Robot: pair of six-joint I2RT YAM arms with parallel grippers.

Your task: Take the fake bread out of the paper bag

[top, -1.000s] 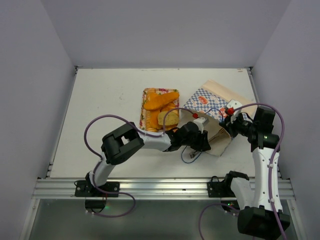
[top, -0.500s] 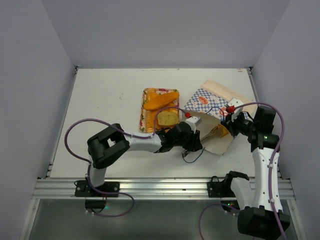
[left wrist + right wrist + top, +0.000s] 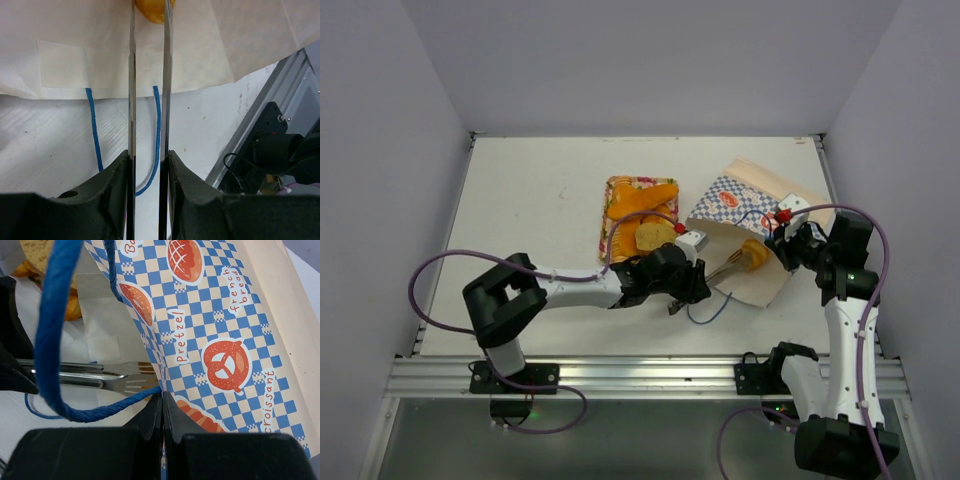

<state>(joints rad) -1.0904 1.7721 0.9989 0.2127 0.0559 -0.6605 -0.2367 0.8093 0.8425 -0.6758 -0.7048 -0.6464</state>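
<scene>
Left jaws around metal tongs (image 3: pixel 150 10)

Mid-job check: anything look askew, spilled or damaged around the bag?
The paper bag lies tipped on its side instead of upright, with the right gripper pinching its rim. One blue cord handle trails loose on the table. Nothing looks spilled or torn: the left gripper's tongs pinch a bread piece at the bag's mouth.

Left end effector (image 3: pixel 704 290) narrowly parted, outstretched; right end effector (image 3: pixel 162 402) pinched closed
</scene>
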